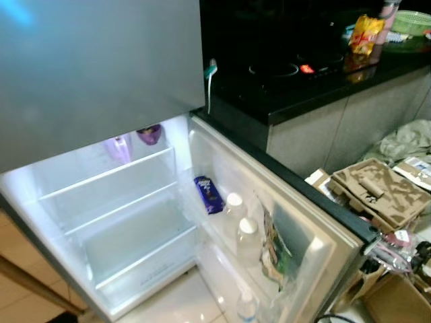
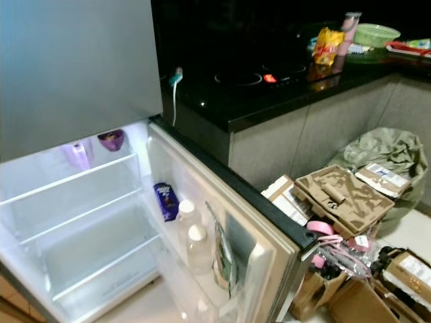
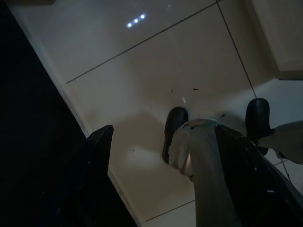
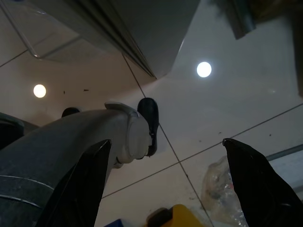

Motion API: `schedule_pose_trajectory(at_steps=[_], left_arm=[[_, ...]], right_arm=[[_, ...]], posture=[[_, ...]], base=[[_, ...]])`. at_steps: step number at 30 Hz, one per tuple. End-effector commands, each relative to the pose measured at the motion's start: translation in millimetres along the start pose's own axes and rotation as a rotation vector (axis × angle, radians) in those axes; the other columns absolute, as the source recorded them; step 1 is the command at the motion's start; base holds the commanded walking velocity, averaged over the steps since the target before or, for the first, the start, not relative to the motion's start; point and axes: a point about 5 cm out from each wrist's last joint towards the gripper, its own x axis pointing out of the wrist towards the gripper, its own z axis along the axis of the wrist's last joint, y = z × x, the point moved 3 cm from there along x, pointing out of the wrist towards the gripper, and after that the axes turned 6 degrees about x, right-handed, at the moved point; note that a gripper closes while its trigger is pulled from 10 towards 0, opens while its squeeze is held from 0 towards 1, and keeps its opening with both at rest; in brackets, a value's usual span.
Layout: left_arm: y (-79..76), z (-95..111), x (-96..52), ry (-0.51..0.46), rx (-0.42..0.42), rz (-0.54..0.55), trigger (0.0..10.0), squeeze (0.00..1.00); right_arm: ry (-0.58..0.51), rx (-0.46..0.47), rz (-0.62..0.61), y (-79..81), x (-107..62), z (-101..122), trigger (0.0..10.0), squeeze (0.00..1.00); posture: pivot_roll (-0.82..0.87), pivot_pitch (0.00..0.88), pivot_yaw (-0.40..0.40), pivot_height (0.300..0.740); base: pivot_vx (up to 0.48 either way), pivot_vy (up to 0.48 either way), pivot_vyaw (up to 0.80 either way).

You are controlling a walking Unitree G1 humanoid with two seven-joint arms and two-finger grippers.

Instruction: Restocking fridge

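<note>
both pincers idle, fridge (image 1: 135, 222) open

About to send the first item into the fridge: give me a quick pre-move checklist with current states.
1. White fridge door swung open: ok.
2. Lit glass shelves have free room; purple cup sits at the back: ok.
3. Door rack space: partly taken by blue snack packet and two white-capped bottles: ok.
4. Left gripper open, hanging over floor tiles, holding nothing: not ok.
5. Right gripper open, holding nothing: not ok.
6. Cardboard clutter beside the door: cannot tell if it blocks footing.
</note>
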Motion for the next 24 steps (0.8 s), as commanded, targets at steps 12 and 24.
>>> schedule_pose_trajectory(at_steps=[12, 24], left_arm=[[3.1, -6.4, -1.2, 0.024, 0.012, 0.009, 10.0, 0.0], [3.4, -6.6, -1.3, 0.026, 0.016, 0.008, 10.0, 0.0]], right_arm=[[0.015, 0.001, 0.007, 2.3, 0.0, -4.8, 10.0, 0.0], [0.015, 0.005, 0.01, 3.9, 0.3, -5.5, 10.0, 0.0]], posture=[[-0.1, 0.0, 0.005, 0.734], [-0.1, 0.0, 0.007, 0.734]], base=[[-0.412, 0.0, 0.0], [-0.419, 0.0, 0.0]])
